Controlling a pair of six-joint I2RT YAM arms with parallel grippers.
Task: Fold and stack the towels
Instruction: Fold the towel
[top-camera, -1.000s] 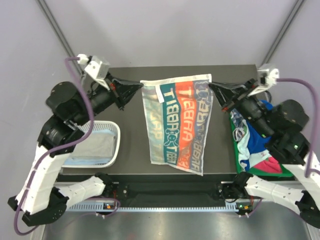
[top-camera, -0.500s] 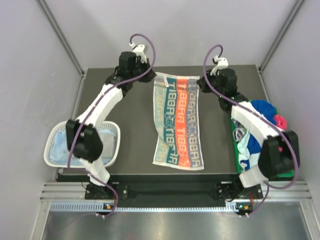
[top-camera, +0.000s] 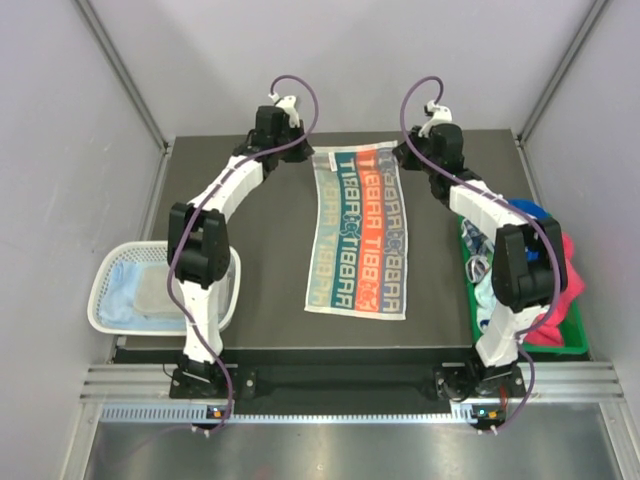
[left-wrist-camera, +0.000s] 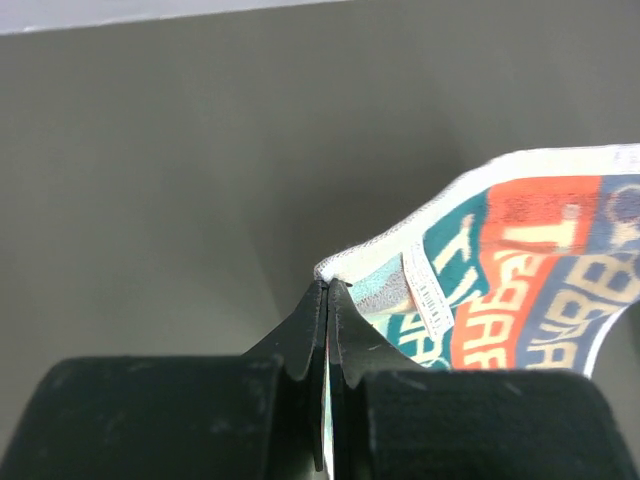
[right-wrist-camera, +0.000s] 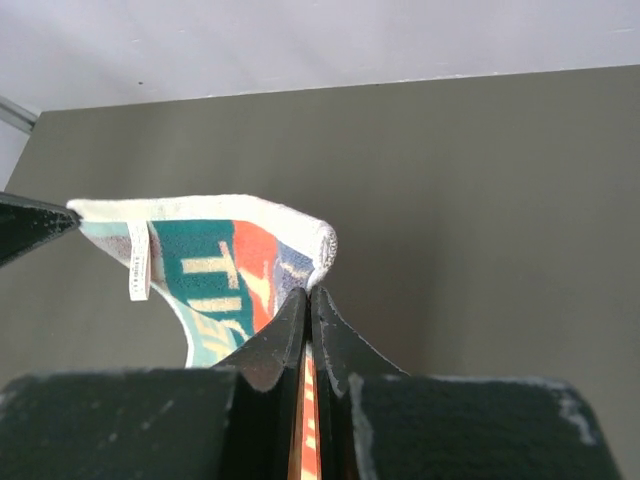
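**A:** Top external. We log the printed towel (top-camera: 360, 235) lengthwise mid-table (top-camera: 260, 260), its far end held up. The left gripper (top-camera: 306, 153) and right gripper (top-camera: 404, 152) are at its far corners.

**B:** Pale towels (top-camera: 150, 290) in the white basket (top-camera: 100, 305), left. Towel heap (top-camera: 560, 290) on the green tray (top-camera: 578, 335), right.

**A:** Left wrist. We see the jaws clamped on the towel's corner, label (left-wrist-camera: 425, 292) just beside.

**B:** Right wrist. Jaws pinched shut on the other corner, which curls upward.
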